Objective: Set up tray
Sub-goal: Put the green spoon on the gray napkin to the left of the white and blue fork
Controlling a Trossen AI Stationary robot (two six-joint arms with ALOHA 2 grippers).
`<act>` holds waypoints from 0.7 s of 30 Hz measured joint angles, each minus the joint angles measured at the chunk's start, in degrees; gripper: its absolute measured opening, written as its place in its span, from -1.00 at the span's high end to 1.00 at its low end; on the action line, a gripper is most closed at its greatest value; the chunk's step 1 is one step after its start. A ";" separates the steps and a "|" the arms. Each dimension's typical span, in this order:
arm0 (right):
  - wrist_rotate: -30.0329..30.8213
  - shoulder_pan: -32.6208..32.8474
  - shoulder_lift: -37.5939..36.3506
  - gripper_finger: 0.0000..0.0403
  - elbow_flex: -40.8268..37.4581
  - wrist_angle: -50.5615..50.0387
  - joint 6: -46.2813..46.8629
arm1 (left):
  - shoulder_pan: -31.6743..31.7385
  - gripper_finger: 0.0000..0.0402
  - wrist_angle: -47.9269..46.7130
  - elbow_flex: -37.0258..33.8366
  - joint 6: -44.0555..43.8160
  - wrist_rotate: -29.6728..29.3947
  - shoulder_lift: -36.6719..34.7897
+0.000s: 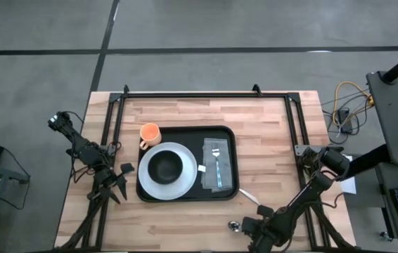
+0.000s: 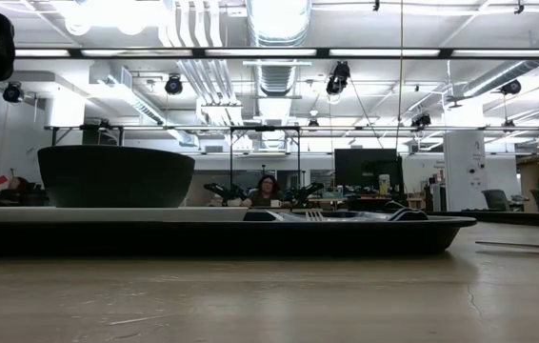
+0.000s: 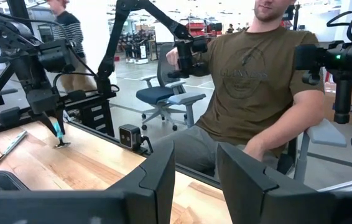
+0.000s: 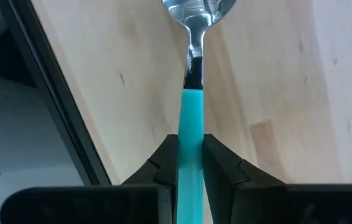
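Note:
The black tray [image 1: 228,137] [image 2: 250,234] lies mid-table. On it are a white plate [image 1: 183,184] carrying a black bowl [image 1: 165,166] [image 2: 115,176], an orange cup [image 1: 150,133] and a grey napkin [image 1: 210,176] with a fork [image 1: 216,163]. My right gripper [image 1: 249,226] [image 4: 191,155] is at the table's near edge, right of the tray, shut on a teal-handled spoon [image 4: 193,106] [image 3: 58,129]. My left gripper [image 1: 120,183] [image 3: 196,180] waits open just left of the tray, touching nothing. My right gripper pinches the spoon's teal handle [image 4: 192,134] between its two fingers, with the handle running along the fingers. The metal bowl end [image 4: 198,9] sticks out ahead. In the left wrist view the spoon hangs below the gripper, bowl end [image 3: 61,144] at the wood; whether it touches, I cannot tell.
A knife [image 1: 247,194] [image 3: 13,142] lies on the bare wood by the tray's near right corner. A black frame rail [image 1: 206,94] borders the table's far side. A seated person [image 3: 257,81] is beyond the table; another person [image 3: 64,31] stands farther off.

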 joint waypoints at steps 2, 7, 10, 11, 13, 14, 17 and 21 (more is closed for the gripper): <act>0.06 -0.81 -0.03 0.83 0.20 0.05 0.45 | 0.00 0.50 0.00 -0.01 0.00 0.00 0.00; 0.12 -2.95 -0.11 0.83 0.51 0.03 0.93 | -0.01 0.50 0.00 -0.01 0.00 0.02 0.00; 0.23 -4.02 -0.11 0.83 1.24 -0.50 0.54 | 0.00 0.50 0.00 0.00 0.00 0.00 -0.01; 0.44 -4.36 -0.13 0.83 1.60 -0.98 0.34 | 0.00 0.50 0.00 0.00 0.00 0.00 -0.01; 0.57 -5.05 -0.22 0.83 2.29 -2.07 -0.45 | -0.02 0.50 0.00 -0.01 0.00 0.00 -0.02; 0.59 -5.43 -0.22 0.83 2.67 -2.40 -0.94 | -0.02 0.50 0.00 -0.01 0.00 0.00 -0.02; 0.83 -6.45 -0.22 0.83 3.96 -3.88 -2.07 | 0.00 0.50 0.00 -0.01 0.00 0.00 -0.02; 2.26 -7.97 -0.24 0.83 5.37 -5.39 -2.34 | 0.00 0.50 0.00 -0.01 0.00 0.00 -0.02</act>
